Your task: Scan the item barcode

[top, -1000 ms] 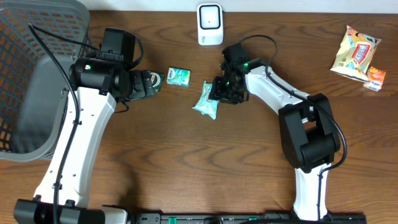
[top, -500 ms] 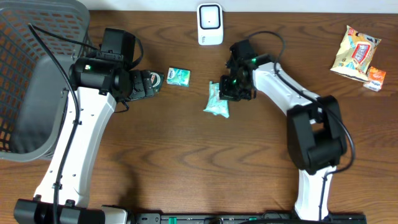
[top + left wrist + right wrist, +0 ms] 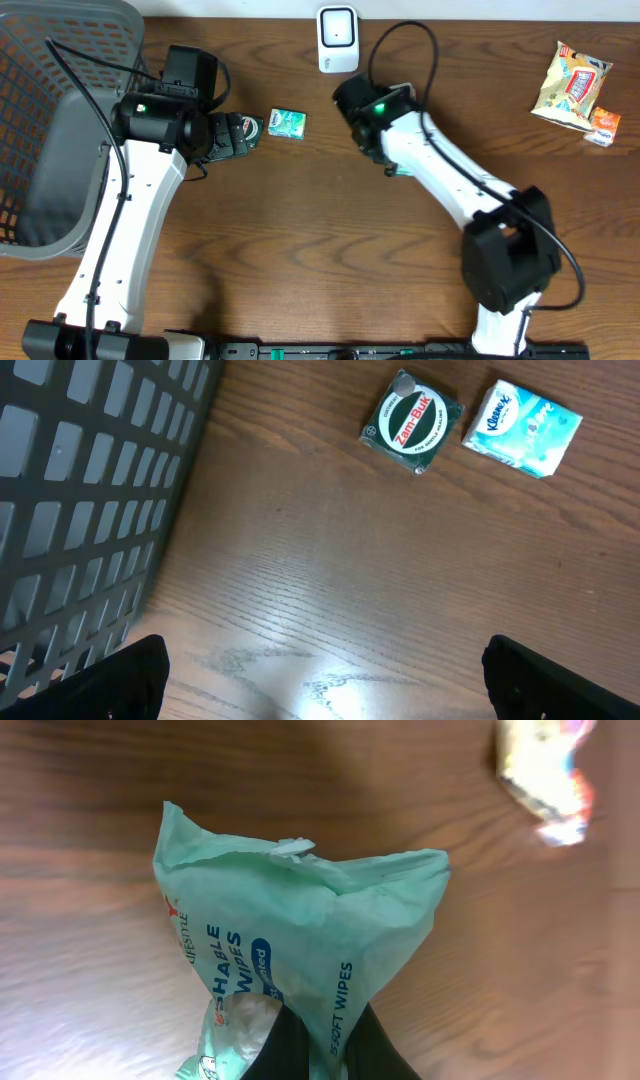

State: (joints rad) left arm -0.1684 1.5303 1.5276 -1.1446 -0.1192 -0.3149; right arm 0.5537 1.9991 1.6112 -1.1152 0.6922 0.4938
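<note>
The item is a teal pack of wipes (image 3: pixel 300 935), and my right gripper (image 3: pixel 322 1055) is shut on its lower edge; the pack hangs over the wood. From overhead only a teal sliver of the pack (image 3: pixel 399 171) shows under the right arm, which hides the gripper itself. The white scanner (image 3: pixel 338 38) stands at the back edge, just beyond that arm's wrist. No barcode shows on the pack in any view. My left gripper (image 3: pixel 232 138) (image 3: pixel 320 700) stands open and empty above the table, with a green Zam-Buk tin (image 3: pixel 412 422) ahead of it.
A Kleenex pack (image 3: pixel 522 428) (image 3: pixel 287 123) lies beside the tin. The grey basket (image 3: pixel 60 120) (image 3: pixel 90 480) fills the left side. A snack bag (image 3: pixel 572 85) and a small orange box (image 3: pixel 604 127) lie at the far right.
My right gripper kept hold of the wipes pack, turned it under the arm and swung up towards the scanner. The left arm stayed still.
</note>
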